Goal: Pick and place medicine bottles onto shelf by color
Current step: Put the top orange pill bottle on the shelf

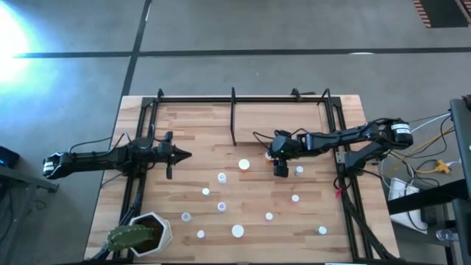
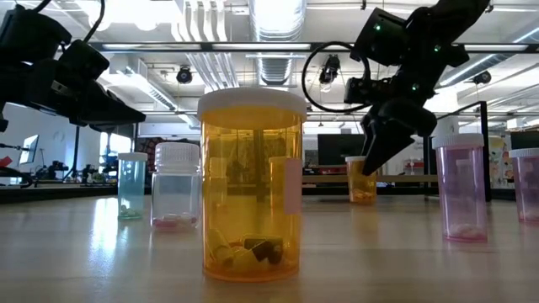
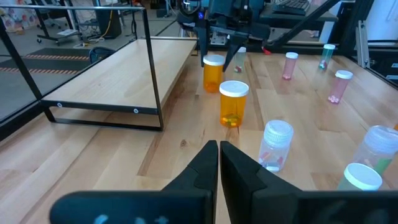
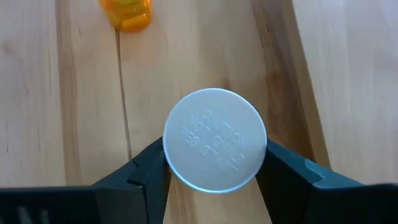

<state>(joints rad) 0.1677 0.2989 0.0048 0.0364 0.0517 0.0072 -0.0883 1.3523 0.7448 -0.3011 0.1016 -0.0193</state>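
Several small medicine bottles stand upright on their bases across the tabletop: an orange one with a white cap (image 2: 253, 185) close to the low camera, two orange ones (image 3: 233, 102) (image 3: 213, 71), and pink (image 3: 339, 86), clear (image 3: 273, 144) and bluish (image 2: 131, 185) ones. The shelf (image 1: 280, 118), a light-wood panel in black rods, sits along the far edge. My right gripper (image 1: 280, 168) points down mid-table with its fingers on either side of a white-capped bottle (image 4: 214, 148), whose body is hidden by the cap. My left gripper (image 3: 219, 155) is shut and hovers at the table's left. My right gripper comes from above, pointing down, with one finger (image 4: 146, 171) on each side of the bottle's round white cap (image 4: 249, 180), pinching it at its widest. The bottle is upright under the fingers. Whether its base is on the table, I cannot tell.
A white pot with a green cactus (image 1: 143, 234) stands at the near left corner. Black frame rods (image 1: 346, 184) run along both sides of the table. Loose bottles dot the near half; an orange bottle (image 1: 244, 164) stands just left of my right gripper.
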